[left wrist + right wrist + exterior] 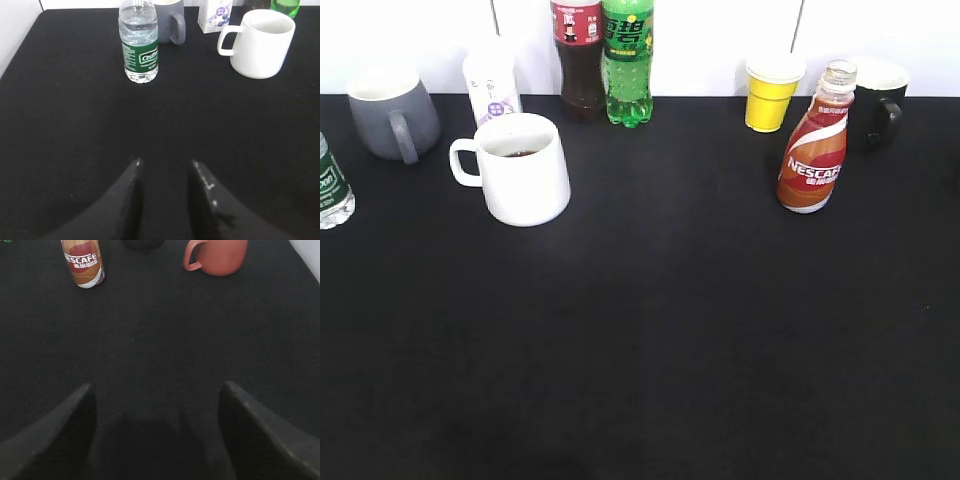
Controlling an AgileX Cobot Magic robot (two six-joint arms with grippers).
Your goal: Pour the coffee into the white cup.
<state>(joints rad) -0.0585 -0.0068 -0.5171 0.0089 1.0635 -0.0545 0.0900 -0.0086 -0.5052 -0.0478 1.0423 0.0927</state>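
The coffee bottle (813,160) stands upright at the right of the black table, uncapped, with an orange-red NESCAFE wrap. It also shows in the right wrist view (83,263), far ahead to the left. The white cup (523,168) stands at the left, handle to the left, with dark liquid inside; it also shows in the left wrist view (261,43). My left gripper (165,162) is open and empty over bare table. My right gripper (157,387) is wide open and empty. Neither gripper shows in the exterior view.
A grey mug (392,114), a white carton (491,85), a cola bottle (579,60) and a green bottle (627,62) line the back. A yellow cup (771,93) and black mug (876,104) stand at back right. A water bottle (139,45) stands left; a terracotta mug (217,256) far right.
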